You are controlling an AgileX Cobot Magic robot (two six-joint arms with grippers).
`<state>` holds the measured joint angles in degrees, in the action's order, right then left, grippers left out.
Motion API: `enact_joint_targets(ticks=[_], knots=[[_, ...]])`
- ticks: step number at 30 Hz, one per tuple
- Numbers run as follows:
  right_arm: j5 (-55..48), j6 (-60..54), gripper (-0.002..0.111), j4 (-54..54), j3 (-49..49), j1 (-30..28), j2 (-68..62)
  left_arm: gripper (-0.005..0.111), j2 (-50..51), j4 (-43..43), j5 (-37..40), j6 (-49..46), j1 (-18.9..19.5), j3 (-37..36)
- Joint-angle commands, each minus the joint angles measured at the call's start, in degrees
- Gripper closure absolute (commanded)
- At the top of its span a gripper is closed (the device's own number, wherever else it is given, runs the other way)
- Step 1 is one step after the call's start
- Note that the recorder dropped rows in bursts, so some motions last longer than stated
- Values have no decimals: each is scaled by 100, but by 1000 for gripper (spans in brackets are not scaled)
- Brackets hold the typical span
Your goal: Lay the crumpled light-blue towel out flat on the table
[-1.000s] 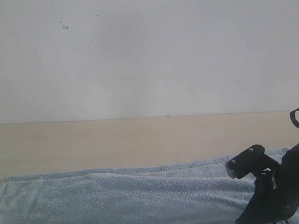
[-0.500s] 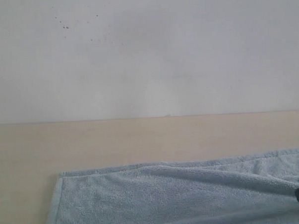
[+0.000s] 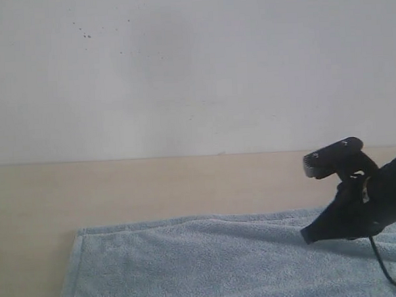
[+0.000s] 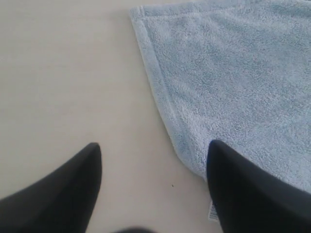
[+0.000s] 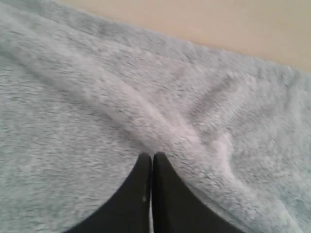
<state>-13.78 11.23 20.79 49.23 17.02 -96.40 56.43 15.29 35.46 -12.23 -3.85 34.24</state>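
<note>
Right wrist view: the towel point(image 5: 87, 107) lies on the table point(image 5: 194, 19), mostly spread, but 1 raised ridge point(image 5: 165, 121) runs across it just ahead of the jaws of the right arm point(image 3: 371, 207), which are pressed together on nothing; the exterior view shows it covering the near part of the table, well short of the wall point(image 3: 194, 70); the risk, as I judge it, is that closed jaws pushing at the ridge drag the whole sheet and heap new folds, since fluffy terry slides easily on a smooth, matte, wood-look top; the left jaws stand wide apart over bare table just beside the hemmed corner point(image 4: 155, 92), holding nothing, so that side is unpinned and could shift or curl; the cloth is pale blue, thick-piled, with a flat stitched hem and a small white label point(image 4: 212, 212).
</note>
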Motion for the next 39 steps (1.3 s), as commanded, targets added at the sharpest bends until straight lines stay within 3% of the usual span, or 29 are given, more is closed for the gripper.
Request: enact_joint_targets(ticks=[1, 4, 14, 24, 27, 33, 39], knots=[[-136, -29, 108, -3, 16, 512, 106, 47, 819, 369, -619, -347, -23, -27], [-287, -19, 108, -2, 16, 850, 164, 47, 1523, 695, -1194, -589, -168, -15], [-414, -29, 108, -45, 16, 1554, 369, 47, 3531, 928, -2604, -687, -1280, 748], [-490, -44, 108, -239, 16, 1563, 453, 50, 4919, 916, -2790, -687, -1331, 1624], [-451, -44, 108, -291, 16, 1563, 453, 58, 5103, 916, -2804, -687, -1331, 1713], [-351, -77, 108, -523, 16, 1563, 453, 86, 5133, 888, -3173, -687, -1331, 1713], [-297, -91, 108, -572, 16, 1563, 453, 91, 5271, 784, -3264, -698, -1331, 1713]])
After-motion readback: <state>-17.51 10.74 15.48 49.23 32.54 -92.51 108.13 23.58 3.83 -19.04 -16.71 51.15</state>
